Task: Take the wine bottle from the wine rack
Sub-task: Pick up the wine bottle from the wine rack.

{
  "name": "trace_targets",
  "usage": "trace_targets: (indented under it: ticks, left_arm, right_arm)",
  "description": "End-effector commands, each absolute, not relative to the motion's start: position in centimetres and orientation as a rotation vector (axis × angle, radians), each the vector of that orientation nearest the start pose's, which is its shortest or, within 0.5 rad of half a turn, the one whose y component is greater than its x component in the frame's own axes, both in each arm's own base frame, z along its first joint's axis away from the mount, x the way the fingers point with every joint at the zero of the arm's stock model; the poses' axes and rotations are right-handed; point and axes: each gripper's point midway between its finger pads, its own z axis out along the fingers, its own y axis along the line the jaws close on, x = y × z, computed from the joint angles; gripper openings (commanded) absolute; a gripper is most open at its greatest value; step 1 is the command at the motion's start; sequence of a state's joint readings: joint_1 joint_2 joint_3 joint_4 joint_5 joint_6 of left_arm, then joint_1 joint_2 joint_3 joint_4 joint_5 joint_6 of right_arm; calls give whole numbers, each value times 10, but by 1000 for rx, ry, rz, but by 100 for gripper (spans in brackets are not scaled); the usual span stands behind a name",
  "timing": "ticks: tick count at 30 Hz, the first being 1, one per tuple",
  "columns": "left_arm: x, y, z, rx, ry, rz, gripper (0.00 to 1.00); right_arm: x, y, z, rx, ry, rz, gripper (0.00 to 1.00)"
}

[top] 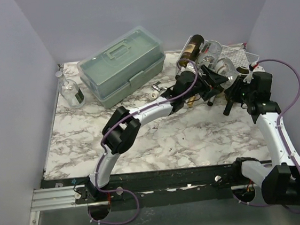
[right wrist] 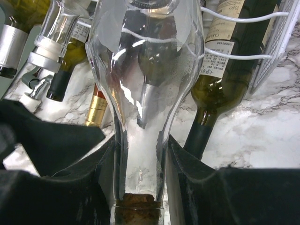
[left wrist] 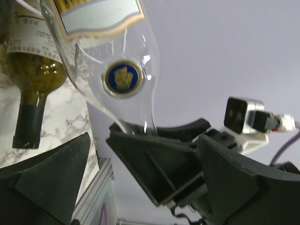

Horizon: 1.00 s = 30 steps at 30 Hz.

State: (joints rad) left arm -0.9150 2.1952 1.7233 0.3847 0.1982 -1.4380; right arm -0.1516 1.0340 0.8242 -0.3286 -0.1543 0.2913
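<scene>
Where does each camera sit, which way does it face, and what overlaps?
Top external: above the bases, looking down on the table; both arms show.
Left wrist: well above the table, looking sideways at the clear bottle; open left gripper frames it.
Right wrist: looking along that bottle's neck toward the wine rack; right gripper clamps it.
Shared: both wrist views show the clear bottle and right gripper.

Green toolbox (top: 122, 66), small glass bottle (top: 72, 93) beside.
</scene>
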Motion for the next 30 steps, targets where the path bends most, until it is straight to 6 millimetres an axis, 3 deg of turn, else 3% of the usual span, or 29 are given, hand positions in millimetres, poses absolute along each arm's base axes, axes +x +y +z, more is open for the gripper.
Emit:
trace_targets:
  ticks: [1,9,19,30]
  left_arm:
    - [365,-576,225,-456,2065,-1732,99]
    - [378,-596,210,-448,2094,-1705,99]
    - [386,-611,221,-399,2072,-1717,97]
    - [382,-613,223,-349,2078,-1728,95]
  right_arm:
    - [331,-12,209,327,2005,228,0]
    - [326,-12,214,318,1983,221,0]
    - [318,-15,224,294,1956,191,0]
    - [311,-13,216,256,1992,178,0]
